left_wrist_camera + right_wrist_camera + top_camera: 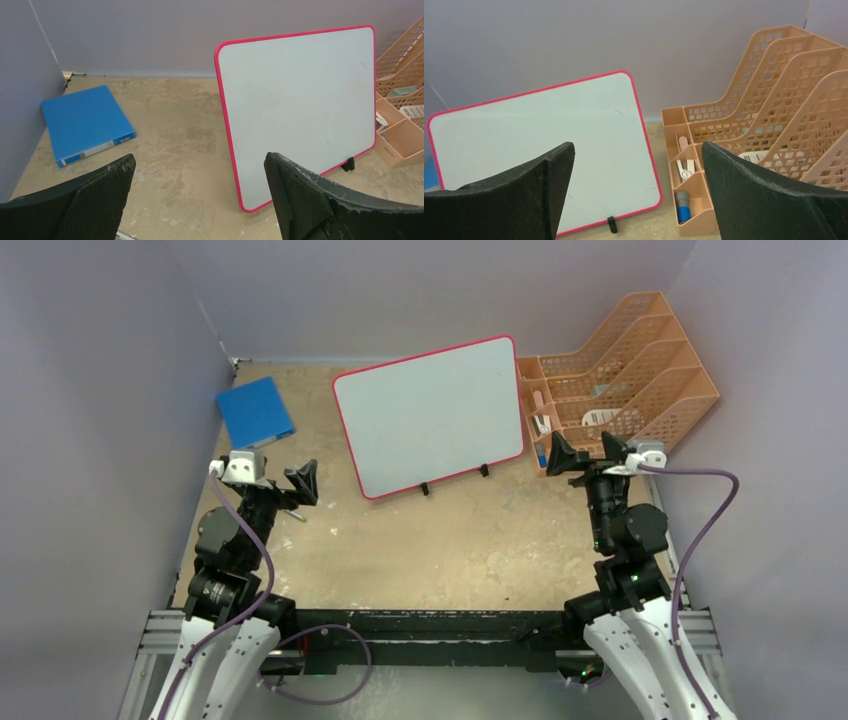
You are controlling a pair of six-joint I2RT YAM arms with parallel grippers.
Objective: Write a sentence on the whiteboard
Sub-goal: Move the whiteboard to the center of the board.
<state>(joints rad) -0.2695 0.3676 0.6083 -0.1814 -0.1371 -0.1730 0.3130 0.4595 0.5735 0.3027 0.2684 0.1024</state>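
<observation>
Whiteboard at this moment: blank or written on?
Blank. The whiteboard shows a bare white face in all three views, apart from faint specks; no lettering visible.

I'm working in a robotics lab test cell. Plain grey partition walls [100, 390] box in a scuffed tan tabletop [450, 540]. The left arm [228, 550] and right arm [628, 540] sit on an aluminium extrusion rail [150, 625] at the near edge, and purple cables [690, 471] loop off them. Office items sit on the table: a blue ring binder [255, 412], a red-rimmed whiteboard [430, 415] and a peach mesh file organiser [630, 370].
</observation>
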